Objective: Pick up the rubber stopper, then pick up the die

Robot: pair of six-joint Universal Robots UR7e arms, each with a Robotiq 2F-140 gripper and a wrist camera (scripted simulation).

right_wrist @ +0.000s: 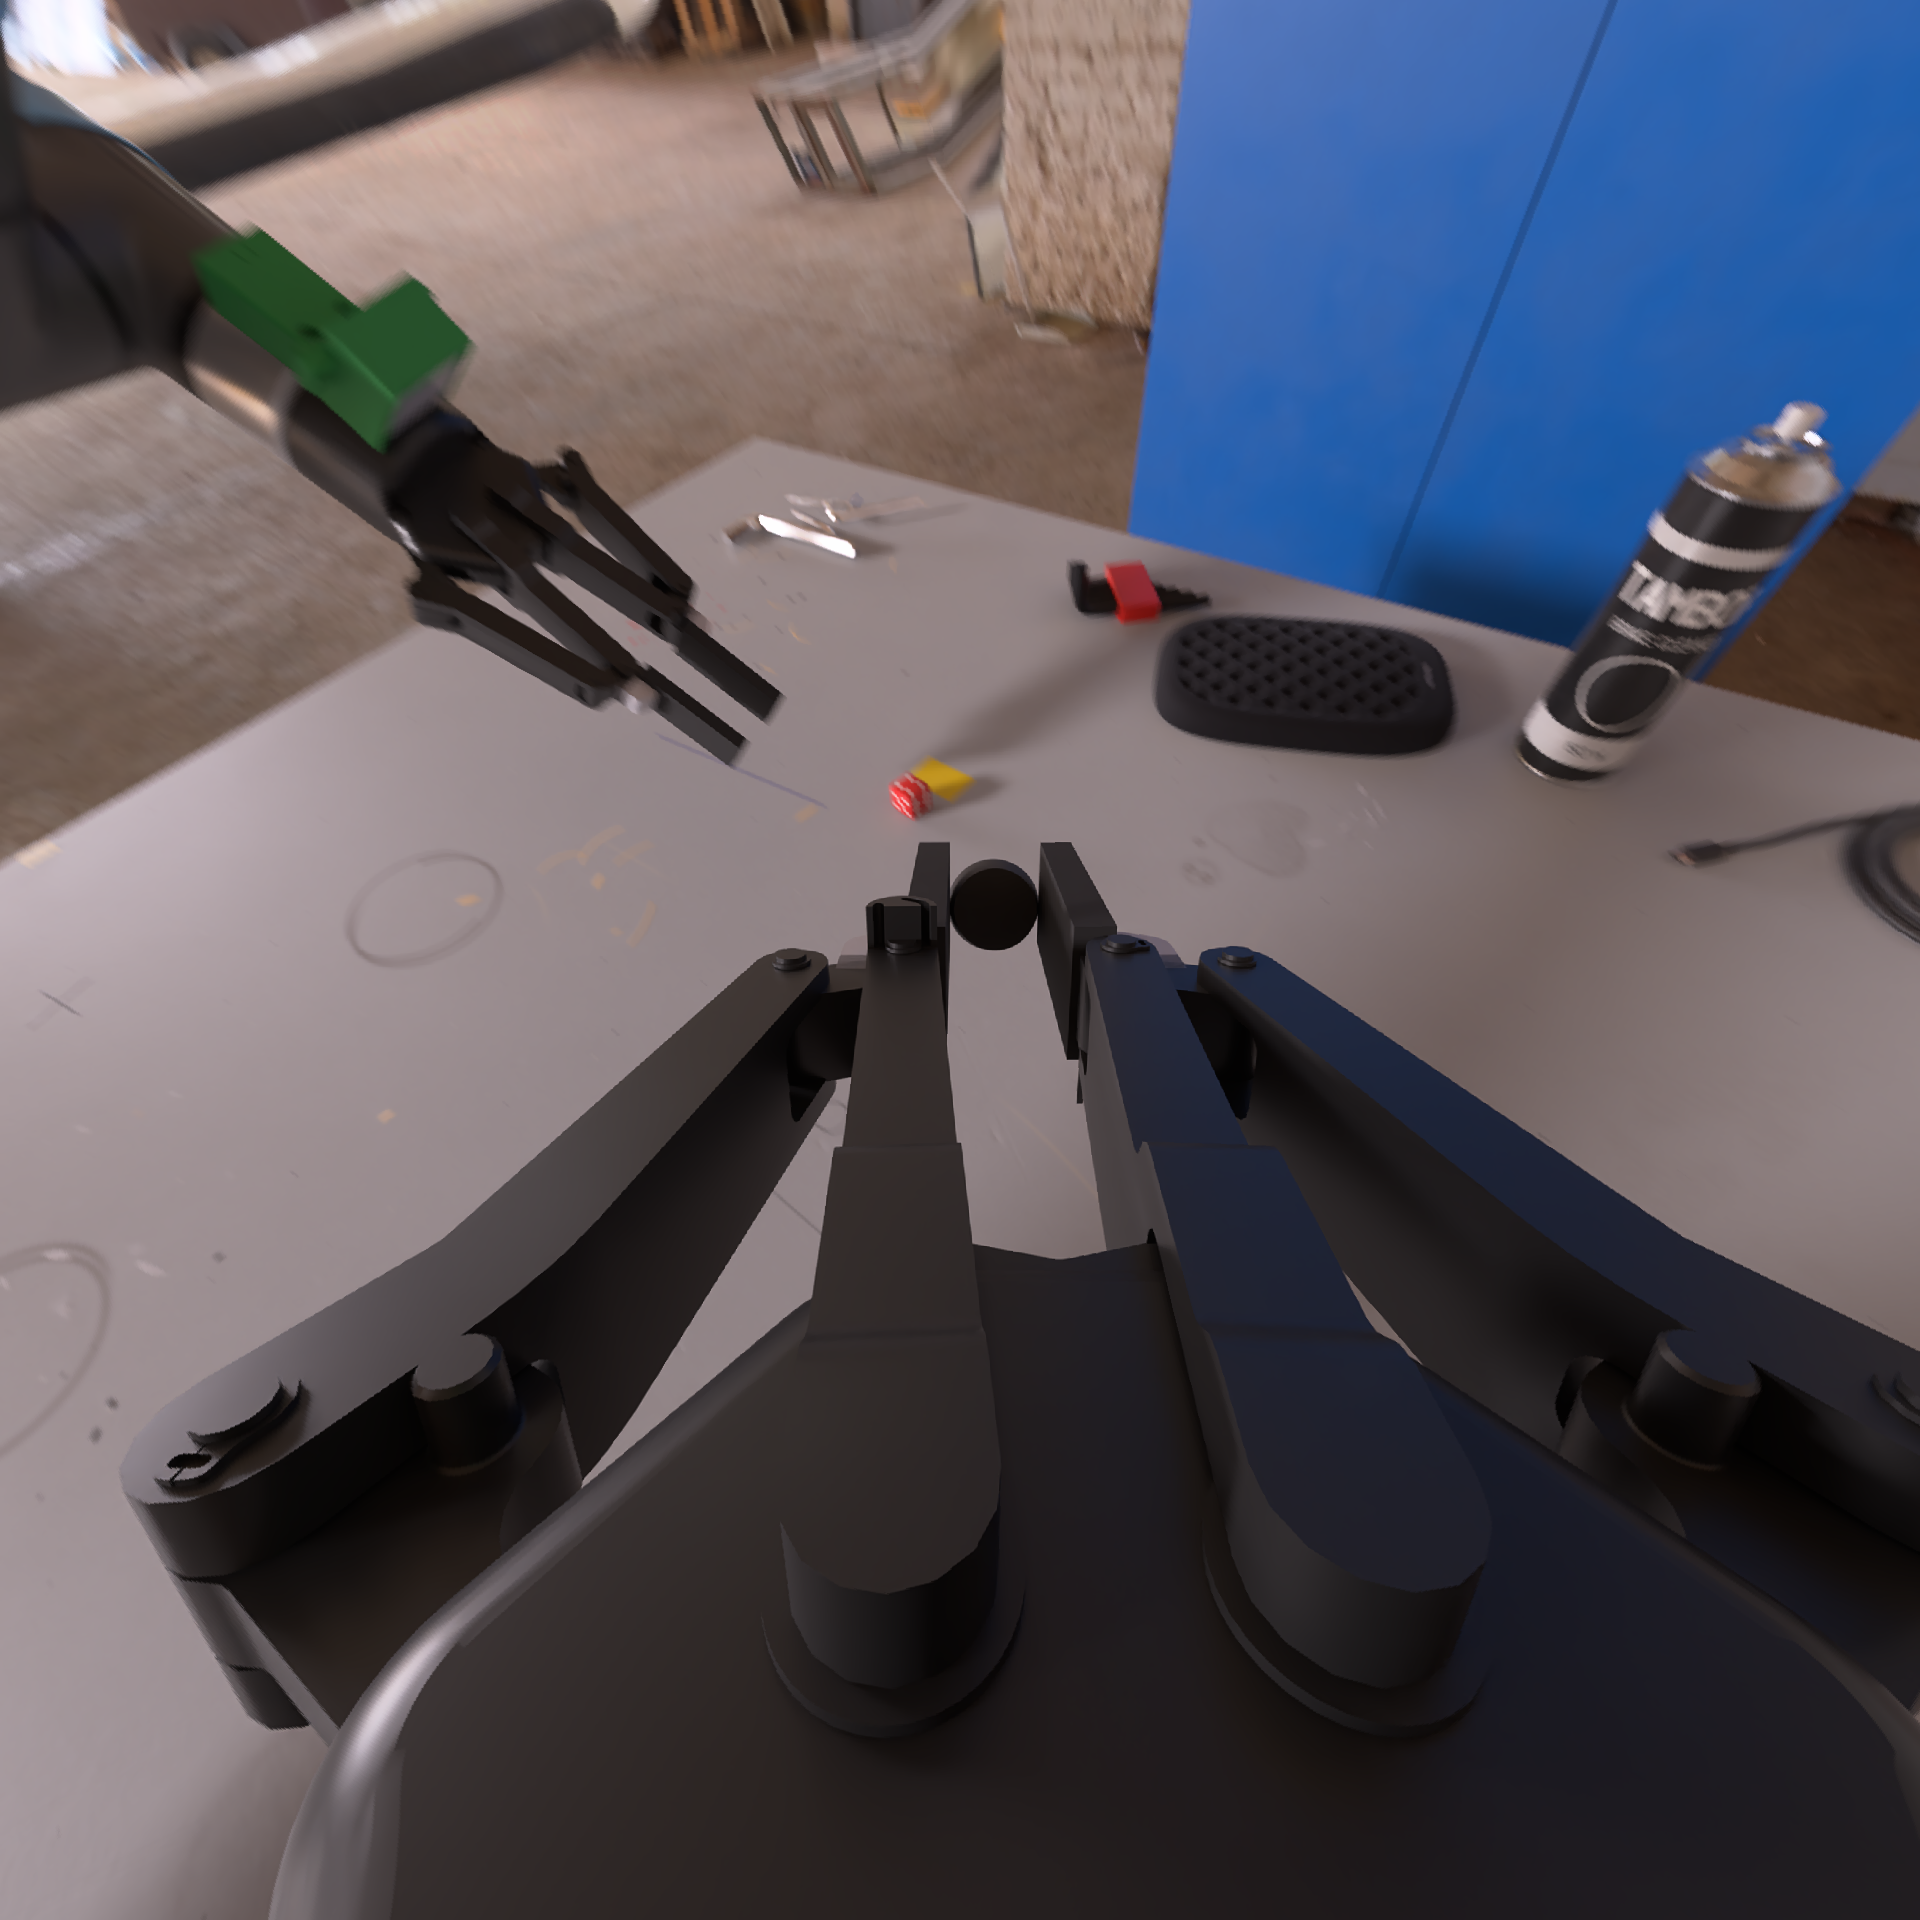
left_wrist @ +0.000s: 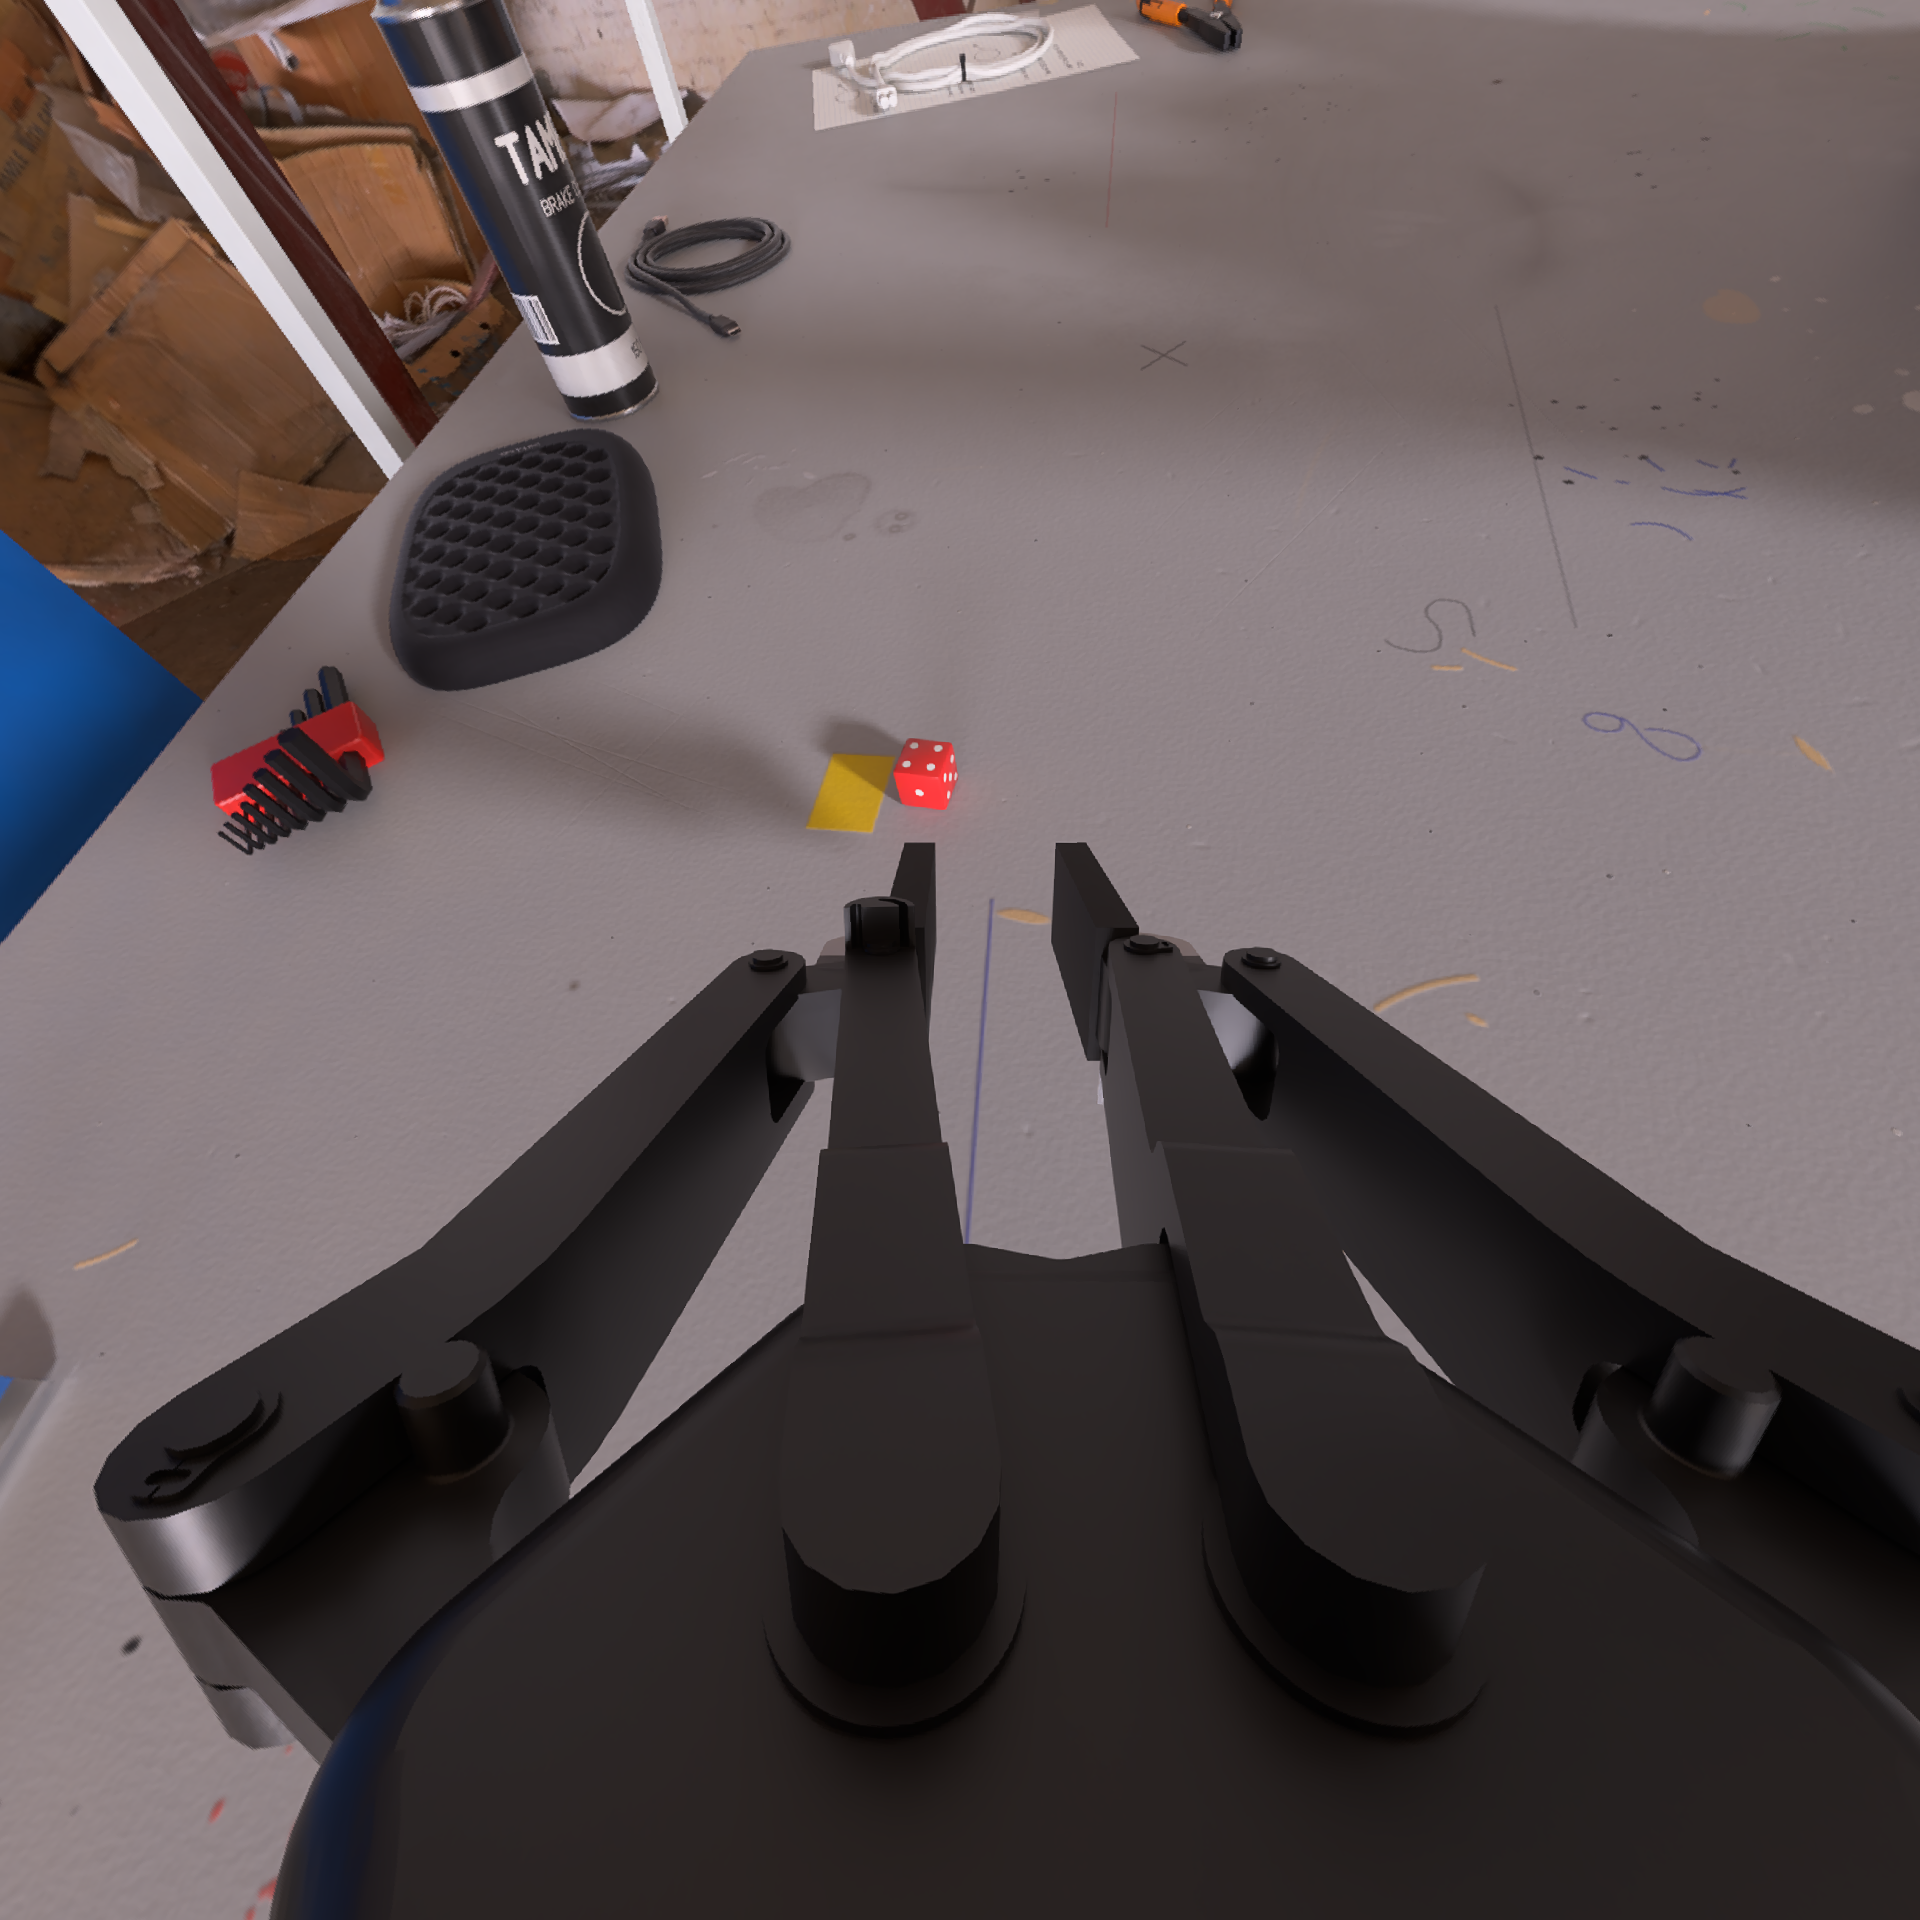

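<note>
A red die with white pips lies on the grey table beside a flat yellow piece, just ahead of my left gripper. The left gripper is open with a narrow gap and holds nothing. In the right wrist view my right gripper is shut on a round black rubber stopper, held above the table. The die and the yellow piece lie beyond it. The left gripper hovers to their left there.
A black honeycomb pad, a red hex-key set, a black spray can and a coiled black cable line the table's left edge. A white cable on paper lies far off.
</note>
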